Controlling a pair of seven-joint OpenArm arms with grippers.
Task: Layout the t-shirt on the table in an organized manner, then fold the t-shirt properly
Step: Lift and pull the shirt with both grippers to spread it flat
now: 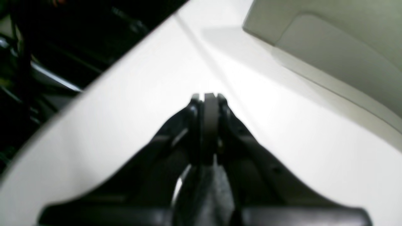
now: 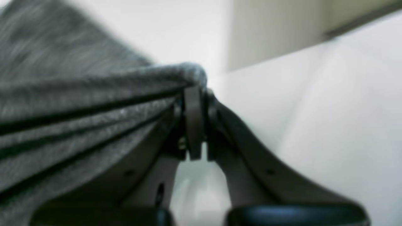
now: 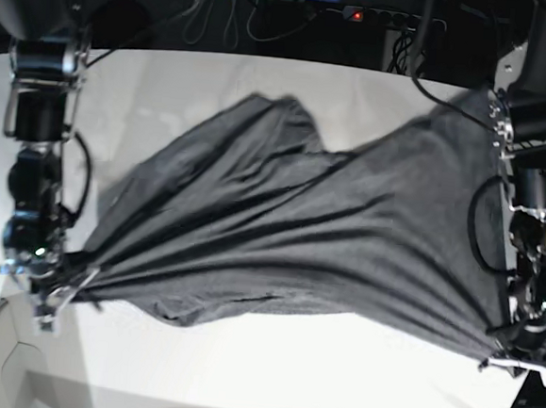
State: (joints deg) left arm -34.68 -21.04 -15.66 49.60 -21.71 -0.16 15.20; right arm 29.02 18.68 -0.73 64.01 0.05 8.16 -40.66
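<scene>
Heather-grey knit t-shirt (image 3: 280,233) (taut ridges) spans smooth table (image 3: 268,383).

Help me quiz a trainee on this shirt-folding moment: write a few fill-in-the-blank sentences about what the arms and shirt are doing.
1. The right gripper is shut on the grey ____.
2. The t-shirt is stretched between the two arms over the ____ table.
3. In its wrist view the left gripper has its fingers ____, with some cloth showing.
4. The cloth shows long ____ running from one arm to the other.

Missing words: t-shirt; white; closed; folds
</scene>
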